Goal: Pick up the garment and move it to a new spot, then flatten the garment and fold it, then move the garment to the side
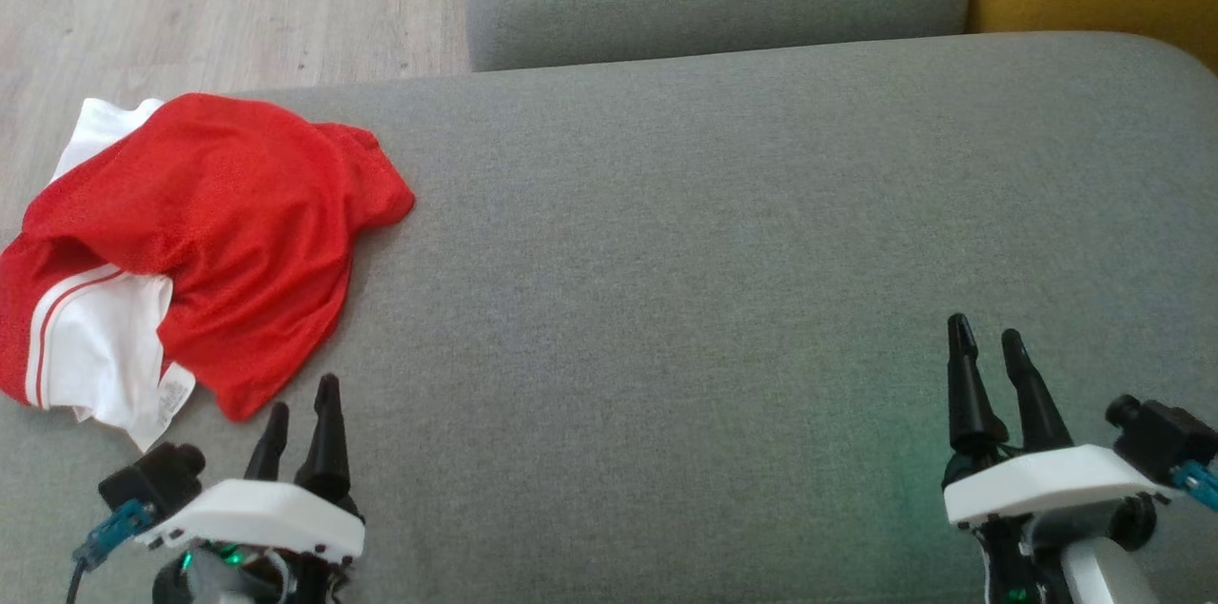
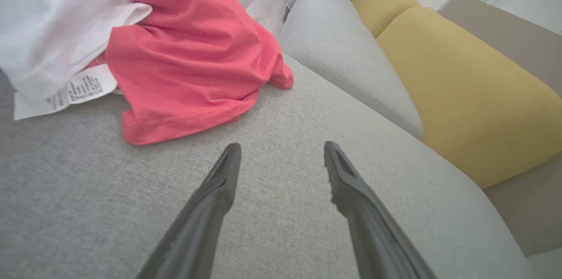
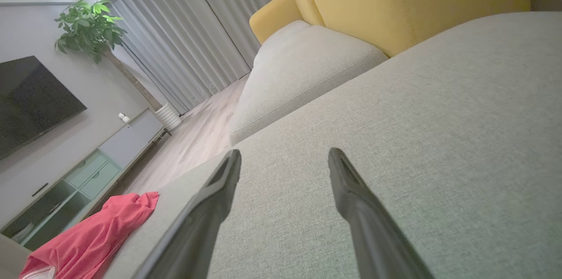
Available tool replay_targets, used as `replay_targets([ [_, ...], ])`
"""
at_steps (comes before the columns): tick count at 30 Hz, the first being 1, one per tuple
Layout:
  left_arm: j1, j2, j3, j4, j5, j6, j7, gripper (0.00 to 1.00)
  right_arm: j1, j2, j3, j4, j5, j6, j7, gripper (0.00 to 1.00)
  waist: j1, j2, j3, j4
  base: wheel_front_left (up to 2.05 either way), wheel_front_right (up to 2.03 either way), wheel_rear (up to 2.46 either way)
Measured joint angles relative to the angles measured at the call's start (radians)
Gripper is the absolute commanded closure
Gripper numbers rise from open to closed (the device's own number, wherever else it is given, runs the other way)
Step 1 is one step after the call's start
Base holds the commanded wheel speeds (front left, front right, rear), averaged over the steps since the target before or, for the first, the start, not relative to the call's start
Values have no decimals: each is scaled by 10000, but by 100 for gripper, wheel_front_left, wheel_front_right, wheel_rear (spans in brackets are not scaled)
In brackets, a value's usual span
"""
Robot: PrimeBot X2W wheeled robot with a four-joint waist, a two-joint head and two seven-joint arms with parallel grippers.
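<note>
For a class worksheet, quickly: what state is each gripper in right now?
Left gripper: jaws open, empty, near the red garment.
Right gripper: jaws open, empty, above the grey cushion.

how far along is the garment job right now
Nothing looks done: the red and white garment lies crumpled at the left edge of the grey cushion. Nothing is in hand: the left gripper and right gripper are open and empty. Picking up, moving, flattening, folding, setting aside all remain.

A wide grey sofa seat (image 1: 723, 243) carried one thing: a crumpled red and white garment (image 1: 238, 214), which lay bunched at its left end, by the edge.
</note>
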Motion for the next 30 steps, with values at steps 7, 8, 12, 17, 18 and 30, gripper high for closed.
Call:
replay_targets([
  [7,2,167,-38,-17,982,128,-171,0,0,-71,94,-69,-909,0,-215,0,0,0,-22,7,0,0,0],
  [8,2,171,-59,-31,1118,165,-222,0,0,-79,115,-71,-1047,0,-268,0,0,0,-28,10,0,0,0],
  [12,13,209,-192,-71,1668,180,-318,0,0,-104,155,-82,-1532,0,-370,0,0,0,-45,20,0,0,0],
  [17,90,238,-261,-94,2173,251,-460,0,0,-132,165,-107,-2027,0,-476,0,0,0,-58,31,0,0,0],
  [18,145,255,-267,-109,2303,259,-493,0,0,-134,176,-119,-2153,0,-512,0,0,0,-62,33,0,0,0],
  [30,228,343,-424,-240,3942,424,-844,0,11,-132,291,36,-3442,0,-897,0,0,0,-103,49,0,0,0],
])
